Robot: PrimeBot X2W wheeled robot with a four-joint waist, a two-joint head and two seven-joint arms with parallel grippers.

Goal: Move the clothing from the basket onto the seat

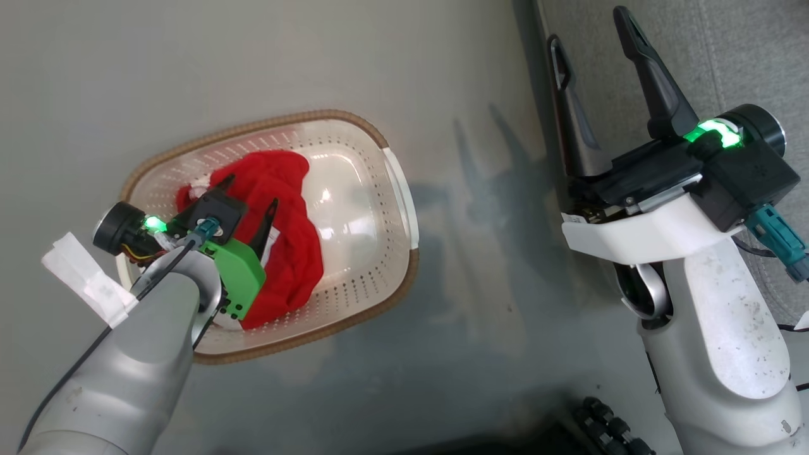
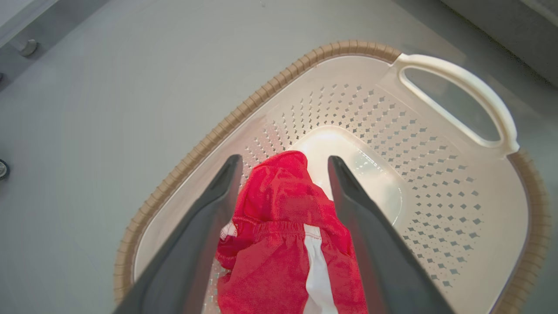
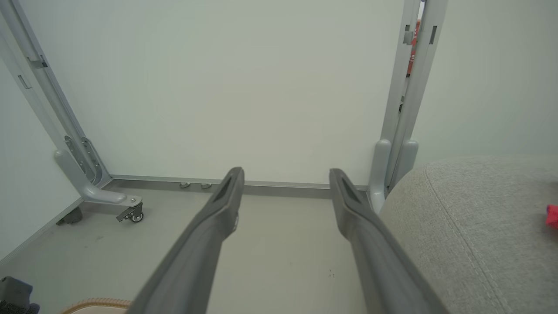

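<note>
Roughly halfway, I'd judge: red shorts (image 2: 279, 244) lie in the basket's (image 1: 360, 265) 9 o'clock half, between the left gripper's (image 1: 251, 193) spread fingers, while the right gripper (image 1: 589, 28), spread and empty, hangs by the seat (image 3: 471, 218) at 1 o'clock, where a red scrap (image 3: 552, 216) shows.

Glossy cream plastic basket (image 2: 436, 209), perforated, with a ribbed brown woven-look rim (image 2: 261, 93). Inside, red cloth clothing (image 2: 279, 244), soft and matt. Smooth grey floor (image 1: 442, 63) with a faint sheen. Coarse grey woven fabric covers the seat (image 3: 471, 244).
</note>
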